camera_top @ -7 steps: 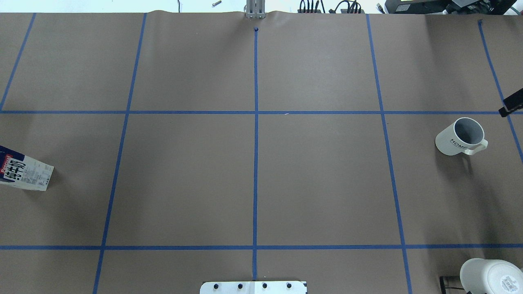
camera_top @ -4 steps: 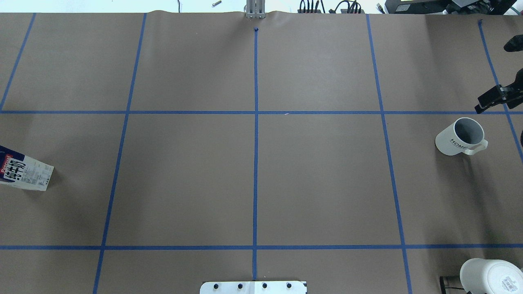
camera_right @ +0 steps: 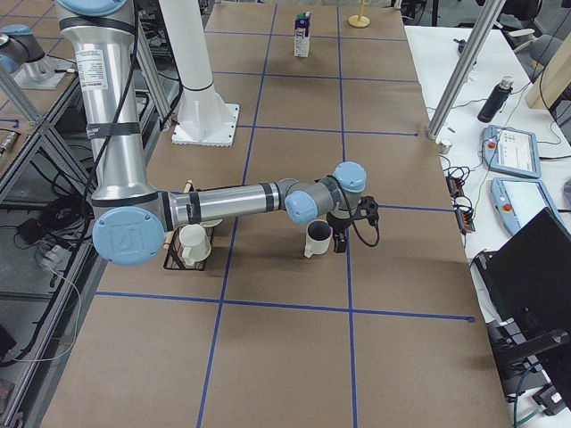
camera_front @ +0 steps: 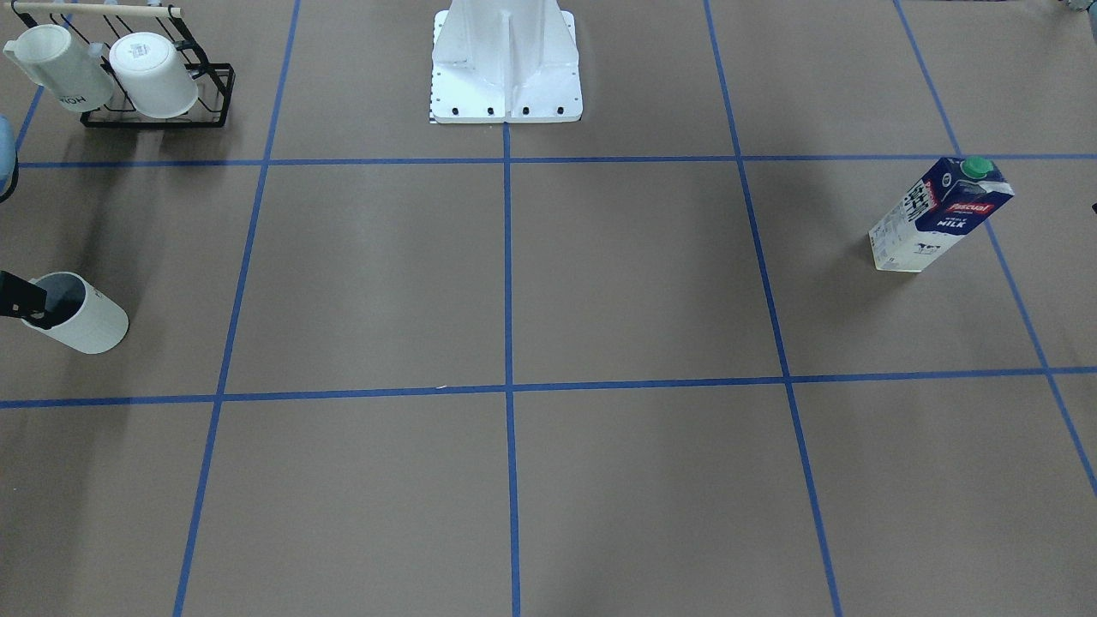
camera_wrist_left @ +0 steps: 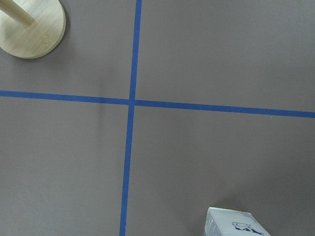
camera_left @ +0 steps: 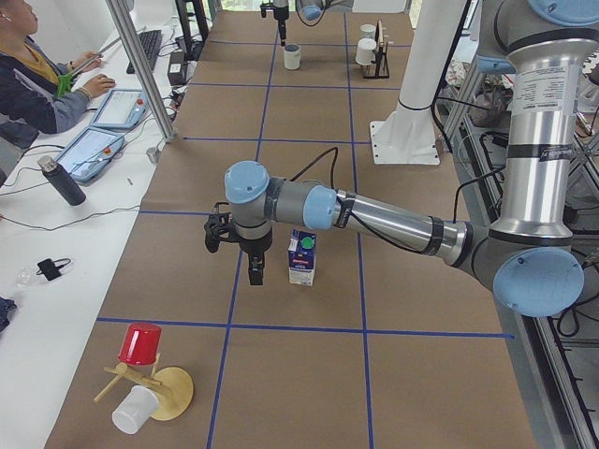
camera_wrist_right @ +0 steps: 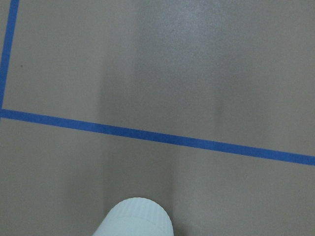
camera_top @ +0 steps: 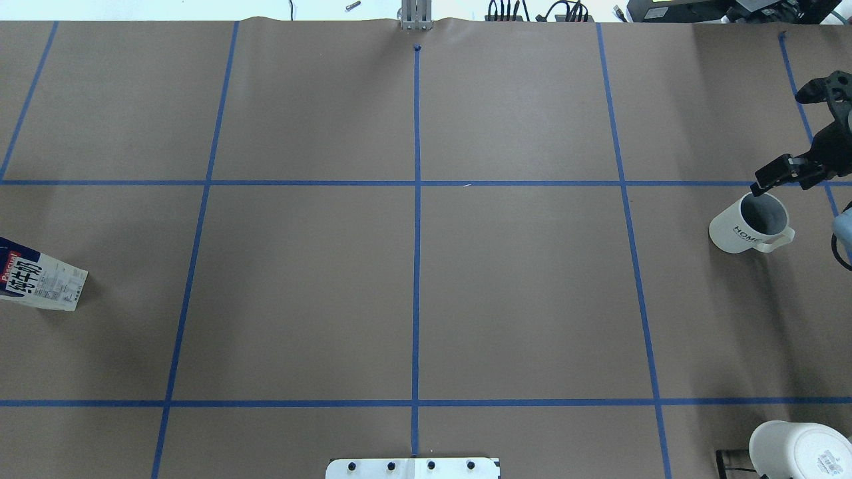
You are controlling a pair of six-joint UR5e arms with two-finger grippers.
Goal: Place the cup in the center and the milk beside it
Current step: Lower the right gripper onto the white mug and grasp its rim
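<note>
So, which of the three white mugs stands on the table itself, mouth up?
The cup alone on the brown paper, its grey inside showing. The other two mugs hang tilted on the black rack.

Brown table (camera_top: pixel 532 299) carries a grid of blue tape lines (camera_top: pixel 417 266). The cup (camera_top: pixel 735 234) is white, grey inside. The milk carton (camera_front: pixel 938 216) is dark blue above, white below, with green cap (camera_front: pixel 975 166) and red label (camera_front: pixel 967 207).

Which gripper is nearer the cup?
Right. The right gripper is at the cup, one fingertip at its rim. The left gripper is at the table's other end, beside the milk.
</note>
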